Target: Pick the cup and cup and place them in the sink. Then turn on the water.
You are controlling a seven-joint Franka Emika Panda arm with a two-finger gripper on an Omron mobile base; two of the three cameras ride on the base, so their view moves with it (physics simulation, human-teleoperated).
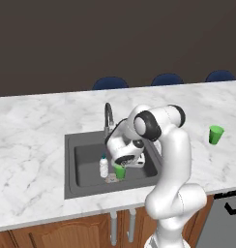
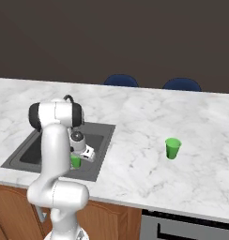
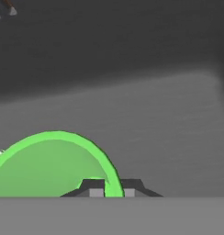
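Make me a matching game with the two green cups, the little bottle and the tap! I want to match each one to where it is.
Things:
1. cup in gripper
2. other cup
3. bottle
4. tap

Places:
A. standing in the sink, beside the held cup
B. rising from the back rim of the sink
C. alone on the counter, far from the sink
D. held by its rim, low inside the sink

Pairs: 1-D, 2-C, 3-A, 4-B
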